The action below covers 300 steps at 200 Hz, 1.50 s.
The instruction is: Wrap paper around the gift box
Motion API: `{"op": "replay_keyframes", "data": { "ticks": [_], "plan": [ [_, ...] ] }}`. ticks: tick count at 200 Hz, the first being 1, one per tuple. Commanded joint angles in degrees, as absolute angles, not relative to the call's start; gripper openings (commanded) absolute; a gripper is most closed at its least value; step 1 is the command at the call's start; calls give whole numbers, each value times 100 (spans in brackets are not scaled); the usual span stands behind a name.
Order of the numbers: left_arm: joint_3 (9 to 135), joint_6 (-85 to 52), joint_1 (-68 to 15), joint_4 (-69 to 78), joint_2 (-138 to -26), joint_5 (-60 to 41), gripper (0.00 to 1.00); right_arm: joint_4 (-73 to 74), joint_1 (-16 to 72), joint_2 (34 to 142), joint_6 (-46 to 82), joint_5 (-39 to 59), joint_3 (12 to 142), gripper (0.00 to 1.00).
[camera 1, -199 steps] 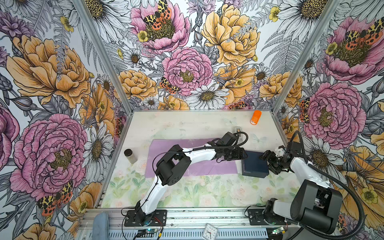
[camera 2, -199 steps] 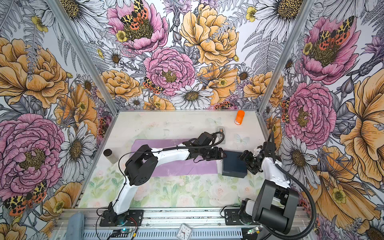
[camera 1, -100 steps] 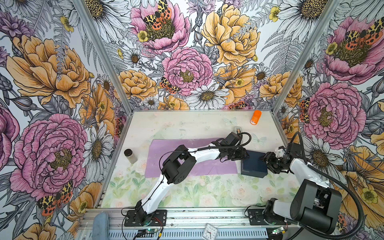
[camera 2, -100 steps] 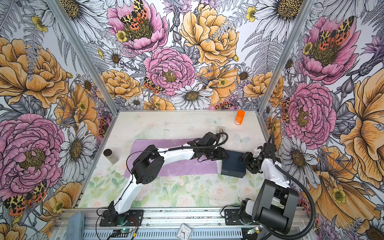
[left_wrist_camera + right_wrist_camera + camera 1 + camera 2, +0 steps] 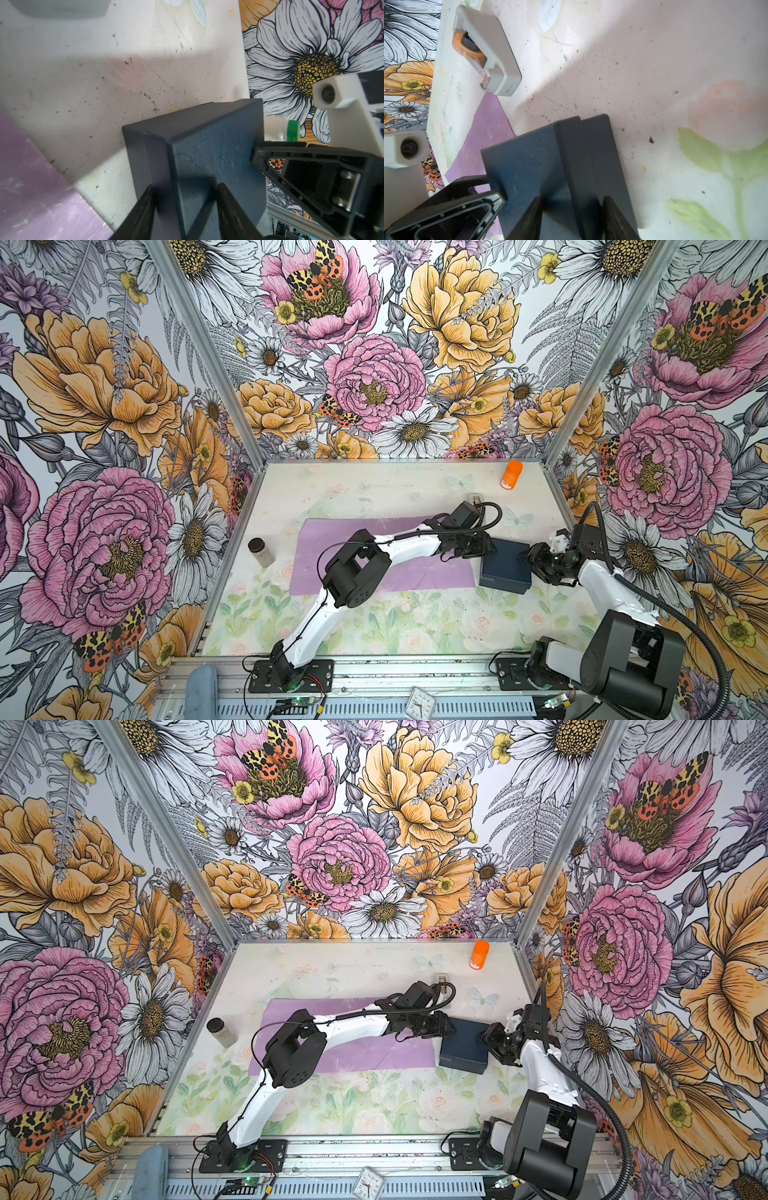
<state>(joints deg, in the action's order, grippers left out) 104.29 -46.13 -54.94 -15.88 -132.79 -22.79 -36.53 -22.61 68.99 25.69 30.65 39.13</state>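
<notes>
Left gripper [image 5: 488,549] and right gripper [image 5: 524,558]: spread wide a second ago, now narrowed to a pinch on opposite sides of the gift box [image 5: 505,570]; in each wrist view, jaws astride one edge of the box, navy card filling the gap between the fingers; held from both ends, by the look of it, though how firmly cannot be told. Left arm stretched further over the paper [image 5: 309,556] than a second ago, right up to the box; box itself hardly shifted. Probable meaning: a two-handed grasp ready to carry the box onto the sheet; wrapping proper not yet begun, paper flat and unfolded, lilac face up. Box flat on the table [image 5: 374,489], just beside the paper's short end nearest the right arm, off the sheet, caught between the two grippers.
</notes>
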Motion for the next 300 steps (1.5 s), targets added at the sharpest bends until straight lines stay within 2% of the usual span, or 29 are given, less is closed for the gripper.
{"op": "replay_keyframes", "data": {
  "ticks": [1,30,45,76,93,115,125,157,178,247,300],
  "plan": [
    [10676,-4511,-5653,-1405,-12986,-2479,48,-3604,-2057,6733,2716,3441,3892,47],
    [10666,-4447,-5647,-1476,-12943,-2390,48,-3617,-2048,6782,2699,3228,3873,48],
    [10655,-4423,-5622,-1579,-12988,-2353,48,-3621,-2065,6865,2709,2969,3851,54],
    [10447,-4438,-5559,-1651,-13039,-2243,57,-3647,-2062,7147,2688,2795,3854,65],
    [10382,-4466,-5549,-1652,-13084,-2255,61,-3647,-2057,7240,2681,2780,3808,68],
    [10453,-4500,-5588,-1661,-13195,-2368,62,-3639,-2048,7365,2654,2830,3756,70],
    [10491,-4506,-5609,-1670,-13248,-2387,61,-3630,-2039,7403,2609,2894,3744,68],
    [10596,-4519,-5656,-1675,-13323,-2476,56,-3568,-2013,7302,2636,3047,3718,54],
    [10679,-4514,-5661,-1704,-13271,-2503,54,-3560,-2004,7076,2692,3140,3731,48],
    [10960,-4412,-5654,-1885,-12890,-2537,53,-3551,-1816,6550,2970,3314,3723,47],
    [10676,-4351,-5618,-1925,-12665,-2419,52,-3337,-1571,6532,3166,3256,3559,46]
  ]
}}
